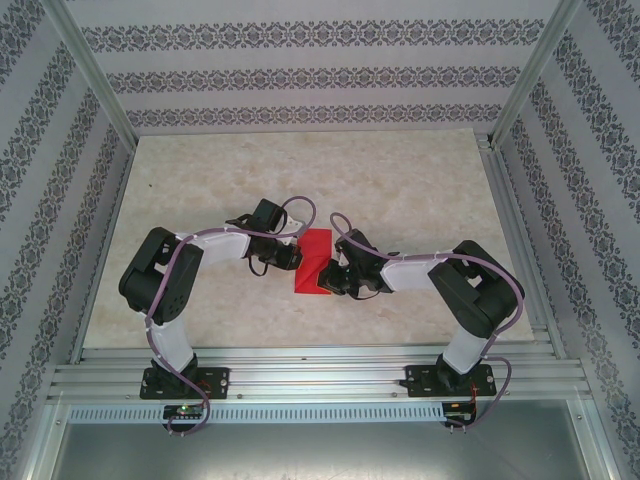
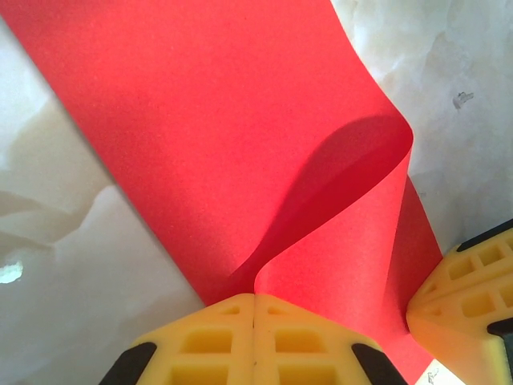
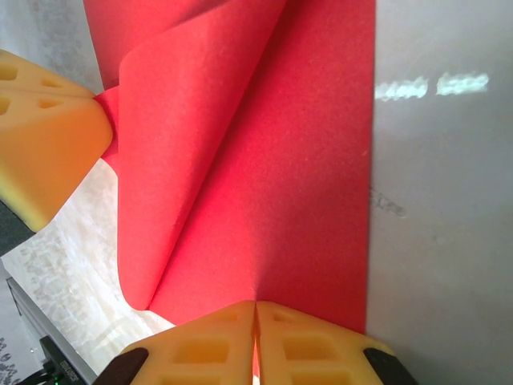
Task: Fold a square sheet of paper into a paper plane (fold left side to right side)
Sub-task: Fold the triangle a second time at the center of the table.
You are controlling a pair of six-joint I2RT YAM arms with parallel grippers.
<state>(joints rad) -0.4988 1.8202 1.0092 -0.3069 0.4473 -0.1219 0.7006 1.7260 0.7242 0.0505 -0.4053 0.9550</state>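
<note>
Both arm bases (image 1: 183, 380) sit nearest us from above; beyond them the left gripper (image 1: 283, 256) and right gripper (image 1: 338, 280) flank the paper plane (image 1: 315, 262) in the middle of the table (image 1: 420, 180). From the left wrist, we see yellow fingers (image 2: 216, 341) pressed together on the red edge, a curled flap (image 2: 353, 208) blocking what lies behind. From the right wrist, yellow fingers (image 3: 309, 349) clamp the opposite edge.

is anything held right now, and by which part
The red paper: left gripper pinches the edge of its curled-over flap, right gripper pinches the edge of its flat part.
</note>
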